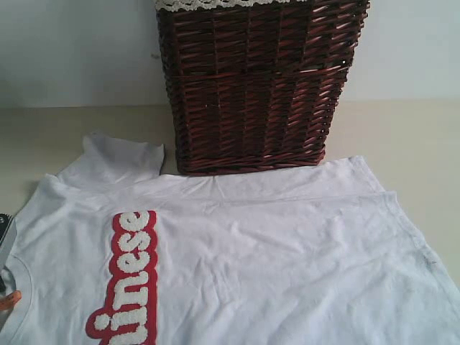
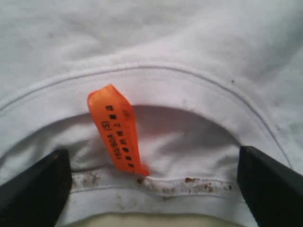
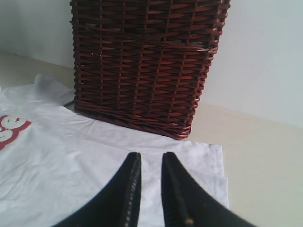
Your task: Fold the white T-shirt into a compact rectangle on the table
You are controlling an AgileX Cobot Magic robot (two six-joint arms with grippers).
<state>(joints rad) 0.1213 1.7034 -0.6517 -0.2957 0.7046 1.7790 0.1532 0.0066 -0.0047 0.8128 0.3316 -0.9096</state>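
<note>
White T-shirt flat on table, basket at back edge, left gripper wide open over collar tag, right gripper barely parted, both empty

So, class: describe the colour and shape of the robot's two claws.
Both are matte black. The left claw shows two blunt wedge-shaped fingers. The right claw has two fingers tapering to narrow tips, finely ribbed along an inner edge. No cables or markings show.

Place: plain indoor laundry-folding setup; home or test bench, unclear.
Surface: bare beige tabletop against a blank pale wall.
Props: dark wicker basket with lace trim; white T-shirt spread flat.
</note>
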